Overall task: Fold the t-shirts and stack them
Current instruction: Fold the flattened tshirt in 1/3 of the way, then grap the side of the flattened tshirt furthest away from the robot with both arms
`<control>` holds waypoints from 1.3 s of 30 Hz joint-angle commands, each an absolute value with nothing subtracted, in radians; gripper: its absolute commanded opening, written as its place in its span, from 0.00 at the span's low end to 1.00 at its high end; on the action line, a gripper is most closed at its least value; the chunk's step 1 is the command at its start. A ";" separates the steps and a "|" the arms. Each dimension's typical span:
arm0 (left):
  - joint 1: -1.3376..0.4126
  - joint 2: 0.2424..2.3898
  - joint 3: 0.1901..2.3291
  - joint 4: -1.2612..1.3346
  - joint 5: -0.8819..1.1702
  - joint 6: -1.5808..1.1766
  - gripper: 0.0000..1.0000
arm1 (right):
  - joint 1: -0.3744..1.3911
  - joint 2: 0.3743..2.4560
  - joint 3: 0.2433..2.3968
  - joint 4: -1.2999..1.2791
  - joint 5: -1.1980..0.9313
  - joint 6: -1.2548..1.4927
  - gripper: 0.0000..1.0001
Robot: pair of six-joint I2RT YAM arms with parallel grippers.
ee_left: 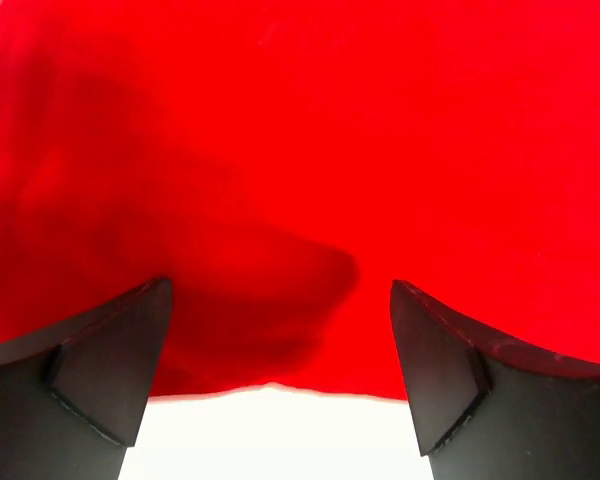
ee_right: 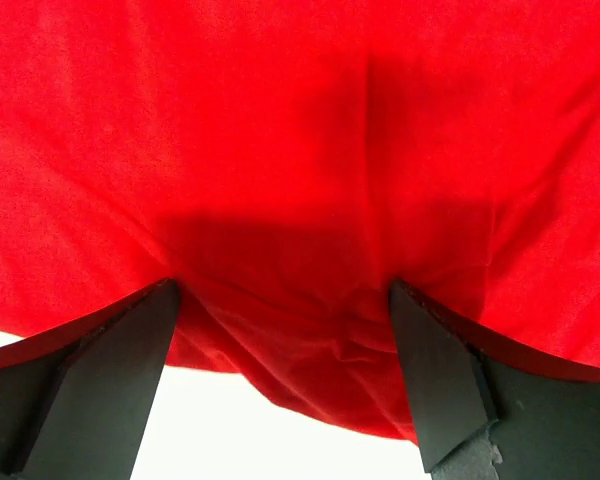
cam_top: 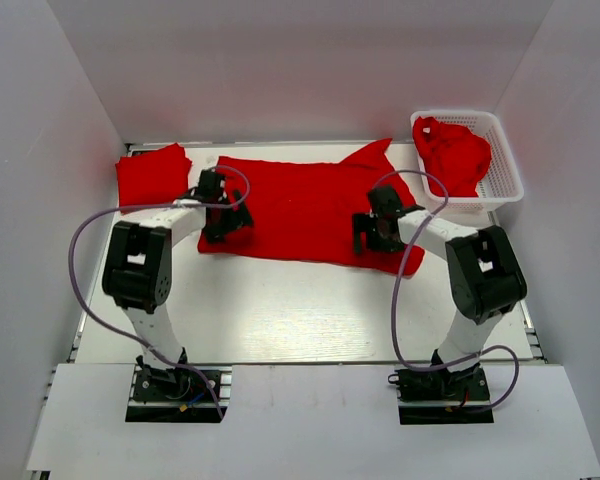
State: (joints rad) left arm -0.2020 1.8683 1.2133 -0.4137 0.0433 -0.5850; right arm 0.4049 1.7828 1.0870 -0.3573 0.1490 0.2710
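1. A white table (cam_top: pixel 310 310) sits in a plain booth, with white walls (cam_top: pixel 310 60) on three sides.
2. The top view shows a flat shirt (cam_top: pixel 300 205), bright red, spread across the far middle of the table. One sleeve points toward the far right.
3. A folded shirt (cam_top: pixel 152 175), also red, lies at the far left, with a strip of table between it and the flat shirt.
4. A white basket (cam_top: pixel 507 185) stands at the far right, with a crumpled shirt (cam_top: pixel 452 152) in it.
5. The left gripper (cam_top: pixel 223 222) is over the flat shirt's near left corner and the right gripper (cam_top: pixel 375 230) is over its near right edge. Purple cables (cam_top: pixel 80 260) loop from both arms.
6. The wrist views show the jaws closest. On the left, the fingers (ee_left: pixel 110 350) stand wide apart and grip nothing. Smooth red cloth fills the gap, with its hem and white table below.
7. On the right, the fingers (ee_right: pixel 110 360) are also wide apart and grip nothing. Wrinkled cloth bunches between them.
8. The basket and the folded shirt show in the top view only.
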 commanded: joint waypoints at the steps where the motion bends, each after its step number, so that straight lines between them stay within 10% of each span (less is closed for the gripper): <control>1: -0.183 1.812 1.065 -0.454 0.034 -0.575 1.00 | 0.362 1.752 0.987 -0.355 0.022 0.399 0.90; 13: -0.183 1.403 0.694 -0.647 -0.020 -0.652 1.00 | 0.367 1.263 0.464 -0.413 -0.170 0.583 0.90; 22: -0.192 1.160 0.746 -0.776 -0.004 -0.683 1.00 | 0.420 1.126 0.704 -0.587 -0.129 0.485 0.90; 39: -0.067 2.046 1.773 -0.830 -0.157 -0.509 0.97 | 0.315 1.822 1.567 -0.551 0.129 0.429 0.90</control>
